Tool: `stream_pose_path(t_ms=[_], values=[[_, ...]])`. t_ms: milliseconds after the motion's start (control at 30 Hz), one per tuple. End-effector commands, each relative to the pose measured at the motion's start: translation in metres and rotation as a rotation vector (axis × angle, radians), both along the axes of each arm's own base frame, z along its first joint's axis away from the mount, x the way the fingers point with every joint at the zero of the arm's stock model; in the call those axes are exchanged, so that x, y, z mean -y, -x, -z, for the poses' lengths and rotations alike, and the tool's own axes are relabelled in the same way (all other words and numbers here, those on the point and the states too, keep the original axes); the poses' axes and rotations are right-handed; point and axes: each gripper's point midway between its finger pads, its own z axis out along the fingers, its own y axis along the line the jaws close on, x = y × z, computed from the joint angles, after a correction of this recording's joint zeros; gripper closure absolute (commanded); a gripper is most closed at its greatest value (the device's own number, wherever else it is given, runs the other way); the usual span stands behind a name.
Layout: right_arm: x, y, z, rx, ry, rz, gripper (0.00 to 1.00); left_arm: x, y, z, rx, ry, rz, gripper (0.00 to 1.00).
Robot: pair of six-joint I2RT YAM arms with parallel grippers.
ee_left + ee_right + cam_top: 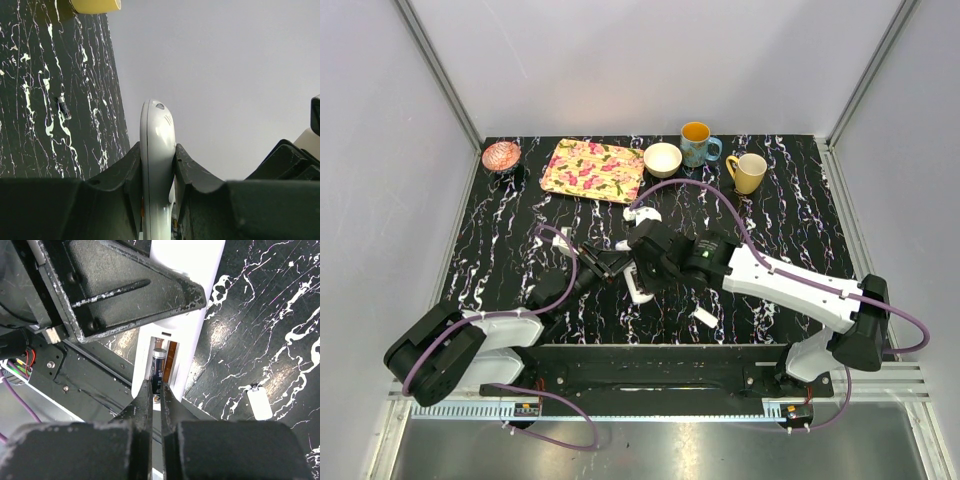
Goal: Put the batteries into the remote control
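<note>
My left gripper is shut on the white remote control, holding it edge-up above the table. The remote's battery bay faces my right gripper. One dark battery lies in that bay, and the right fingertips are shut on its near end. In the top view the right gripper meets the remote at the table's middle. A second battery lies loose on the black marbled table. The small white cover piece lies flat to the right of the remote.
Along the back edge stand a pink dish, a floral tray, a white bowl, a blue mug and a yellow mug. The cover piece lies near the front edge. Grey walls enclose the table.
</note>
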Motion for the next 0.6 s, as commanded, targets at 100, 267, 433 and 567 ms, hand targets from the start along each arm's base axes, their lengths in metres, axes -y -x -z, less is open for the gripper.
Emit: stream_pose_path(t_ms=[100,267,433,567], values=[[-0.002,0.009,-0.03,-0.014,-0.036,-0.041,1.0,-0.004,0.001,-0.027,0.079,0.087,-0.012,1.0],[-0.01,0.018,-0.03,-0.084,-0.065,-0.076,1.0,-0.004,0.001,-0.03,0.088,0.097,-0.014,1.0],[-0.009,0.019,-0.027,-0.132,-0.052,-0.074,1.0,-0.004,0.004,-0.039,0.105,0.133,-0.007,1.0],[-0.003,0.014,-0.024,-0.146,-0.035,-0.052,1.0,-0.005,0.005,-0.042,0.108,0.144,-0.002,1.0]])
